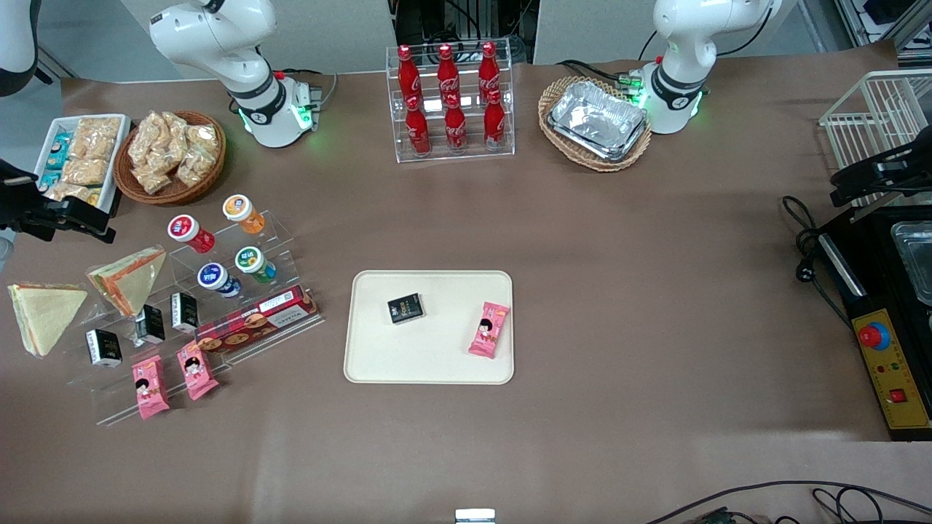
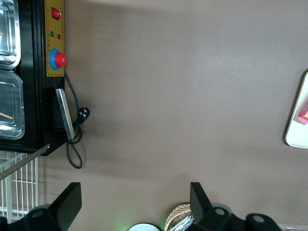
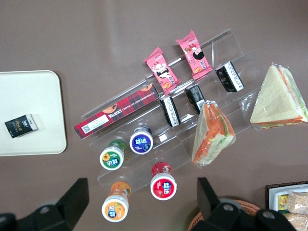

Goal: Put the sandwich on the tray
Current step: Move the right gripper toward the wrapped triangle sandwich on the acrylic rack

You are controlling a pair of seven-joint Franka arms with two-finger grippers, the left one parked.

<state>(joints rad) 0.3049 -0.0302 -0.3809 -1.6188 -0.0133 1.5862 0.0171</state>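
Tool [image 3: 139,202]: fingers spread wide, nothing between them, held high above the tabletop [image 1: 619,291] at the working arm's end, over the clear stepped display rack [image 3: 202,120].

Sandwich [image 1: 42,314]: pale cream face up, clear wrap, lying flat on the tabletop just beside the rack's outer end. It is nearer the front camera than the tool, and sits off to the side of the open fingers, not under them. Its long cut edge runs roughly toward and away from the front camera. A 2nd sandwich with an orange-and-green edge [image 1: 129,278] leans on the rack between the tool and the target; judged a mis-grasp risk.

Tray [image 1: 429,364]: flat, near the table centre, well apart from the sandwich, toward the parked arm. It holds 1 small black box [image 1: 405,308] and 1 pink snack pack [image 1: 488,330]; the strip nearer the front camera is bare, likely enough room.

Judgement: grasp not yet begun; next move needs a sideways shift, then descent.
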